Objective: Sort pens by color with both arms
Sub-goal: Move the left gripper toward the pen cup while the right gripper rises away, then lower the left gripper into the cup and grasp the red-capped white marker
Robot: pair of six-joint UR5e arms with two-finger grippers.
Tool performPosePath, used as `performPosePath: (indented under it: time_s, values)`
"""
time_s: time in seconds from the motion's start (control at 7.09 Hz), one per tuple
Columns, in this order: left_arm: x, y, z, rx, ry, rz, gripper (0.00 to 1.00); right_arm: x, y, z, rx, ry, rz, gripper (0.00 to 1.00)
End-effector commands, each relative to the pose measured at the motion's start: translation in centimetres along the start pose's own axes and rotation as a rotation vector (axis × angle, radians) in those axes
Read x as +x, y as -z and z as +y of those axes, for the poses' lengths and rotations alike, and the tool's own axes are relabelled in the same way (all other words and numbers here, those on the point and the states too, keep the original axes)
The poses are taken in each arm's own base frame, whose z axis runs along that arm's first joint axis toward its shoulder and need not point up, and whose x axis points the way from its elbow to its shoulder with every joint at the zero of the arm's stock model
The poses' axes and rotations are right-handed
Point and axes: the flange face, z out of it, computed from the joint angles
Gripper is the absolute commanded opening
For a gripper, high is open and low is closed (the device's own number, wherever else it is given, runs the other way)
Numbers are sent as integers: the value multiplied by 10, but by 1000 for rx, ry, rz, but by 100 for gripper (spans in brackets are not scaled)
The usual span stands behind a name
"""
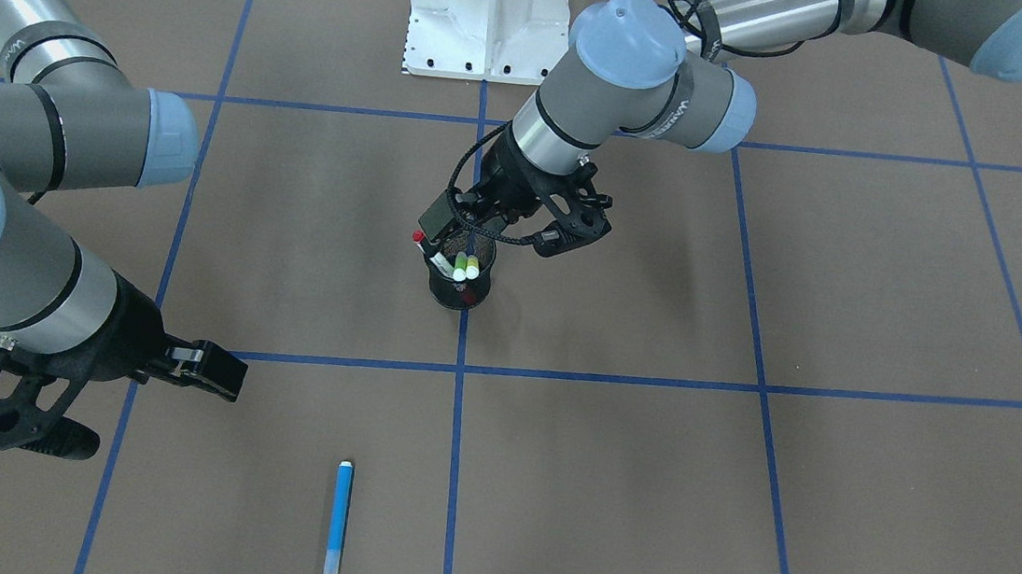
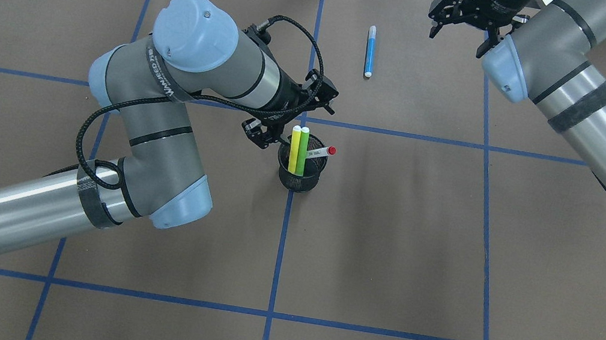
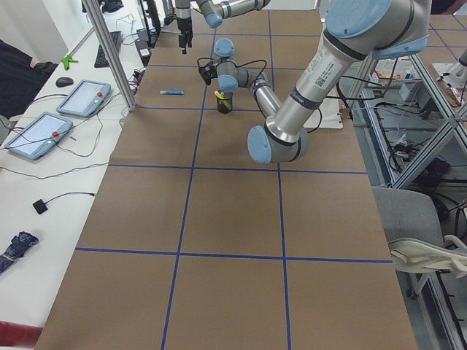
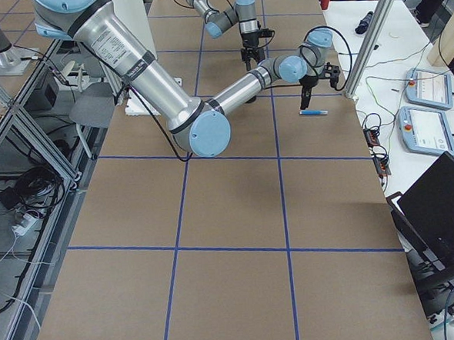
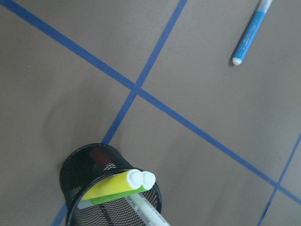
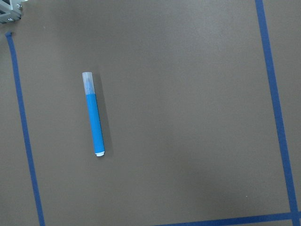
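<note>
A black mesh cup (image 2: pixel 300 180) stands at the table's centre and holds three of the pens. The yellow pen (image 2: pixel 294 150) and green pen (image 2: pixel 302 151) stand side by side. The white pen with the red cap (image 2: pixel 323 151) leans to the right. The blue pen (image 2: pixel 370 51) lies flat on the table beyond the cup. My left gripper (image 2: pixel 290 113) hovers open and empty just above and behind the cup's rim. My right gripper (image 2: pixel 459 36) is open and empty above the table, right of the blue pen, which shows in the right wrist view (image 6: pixel 94 115).
The table is brown paper with a grid of blue tape lines (image 2: pixel 281 251). The white pedestal base (image 1: pixel 489 13) stands at the robot's edge. Tablets and cables (image 3: pixel 80 98) lie beyond the table's far side.
</note>
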Motion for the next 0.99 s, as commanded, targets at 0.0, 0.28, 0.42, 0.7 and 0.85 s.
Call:
performPosePath:
  time_s: [0.0,0.28,0.42,0.7,0.85]
  values:
    - [22,-15,10,17,161,7,98,1,-2,1,-1,-1,3,100]
    - [33,-25,10,24,256,-4,98,2,-1,2,0,0,2,100]
    - [32,-25,10,23,257,-8,98,2,-1,2,0,1,1,100]
    - [28,-26,15,-20,267,-57,98,0,1,5,-6,-4,6,100]
    - [25,-30,14,-8,304,-114,98,1,1,5,-6,-9,10,100]
